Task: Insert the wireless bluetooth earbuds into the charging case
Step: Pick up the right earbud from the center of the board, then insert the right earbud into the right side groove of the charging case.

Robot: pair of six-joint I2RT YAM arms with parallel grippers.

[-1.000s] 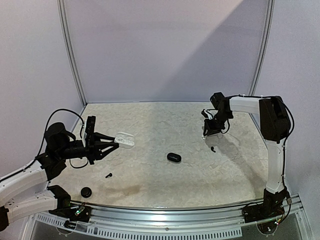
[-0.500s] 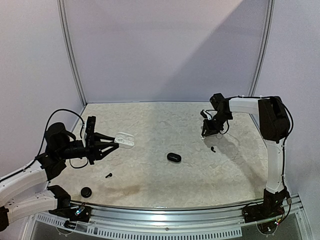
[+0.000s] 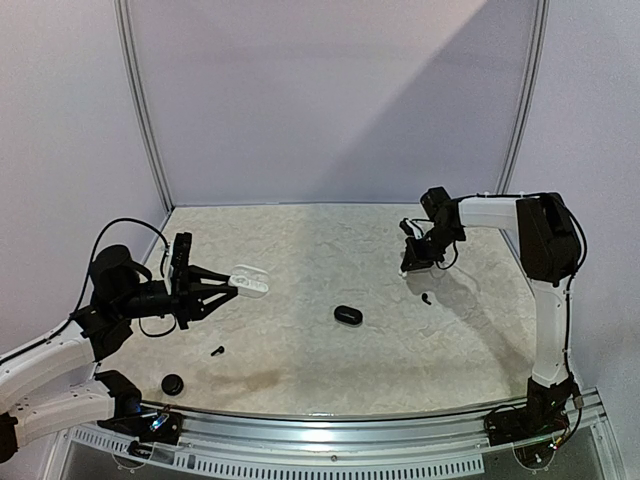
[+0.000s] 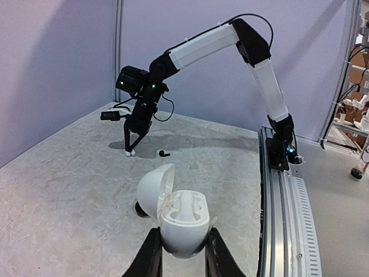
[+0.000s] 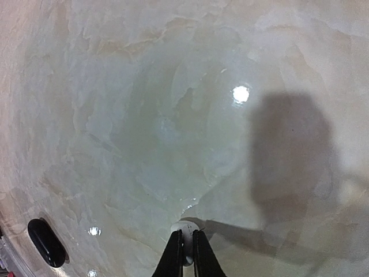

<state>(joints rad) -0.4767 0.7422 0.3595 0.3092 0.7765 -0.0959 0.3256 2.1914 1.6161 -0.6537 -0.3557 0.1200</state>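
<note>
A black case [image 3: 347, 315] is sitting mid-table, between the arms. The left gripper [image 3: 234, 286], clamping the open white case [image 3: 250, 281], is reaching in from the left edge. The right gripper [image 3: 407, 268], pinching a white earbud [image 5: 183, 226], is hanging near the right edge, a black earbud [image 3: 427, 298] lying just beside it. The table [image 3: 300, 230] is lying bare along its far edge.

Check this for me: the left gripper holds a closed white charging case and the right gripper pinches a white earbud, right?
Not quite: the white charging case in the left gripper has its lid flipped open, as the left wrist view shows. The right gripper does pinch a white earbud.
</note>
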